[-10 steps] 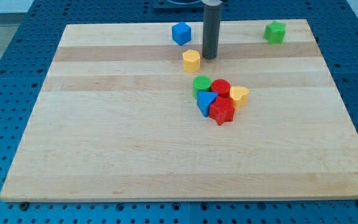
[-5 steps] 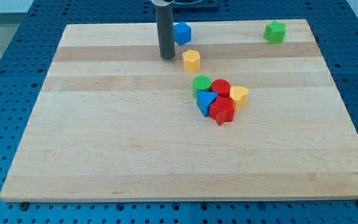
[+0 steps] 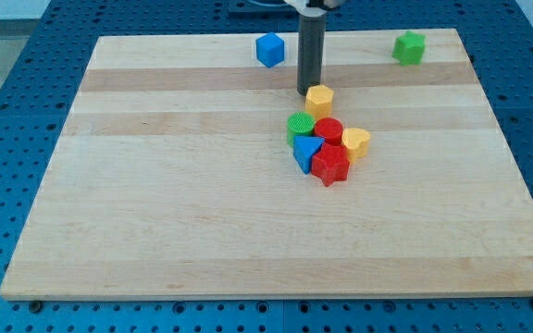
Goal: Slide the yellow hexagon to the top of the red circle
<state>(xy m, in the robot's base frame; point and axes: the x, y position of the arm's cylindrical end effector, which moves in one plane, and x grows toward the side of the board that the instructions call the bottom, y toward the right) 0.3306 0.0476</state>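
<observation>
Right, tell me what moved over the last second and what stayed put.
The yellow hexagon slid toward the view's right and slightly down, and now sits just above the red circle. My tip swung left around it, then came back right, and now sits at its upper left edge. The cluster, the blue cube and the green block did not move.

Wooden board (image 3: 155, 231) bearing coloured blocks (image 3: 328, 148)

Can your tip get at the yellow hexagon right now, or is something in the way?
Likely yes: my tip sits right at the yellow hexagon's upper-left edge, nothing between them.
</observation>
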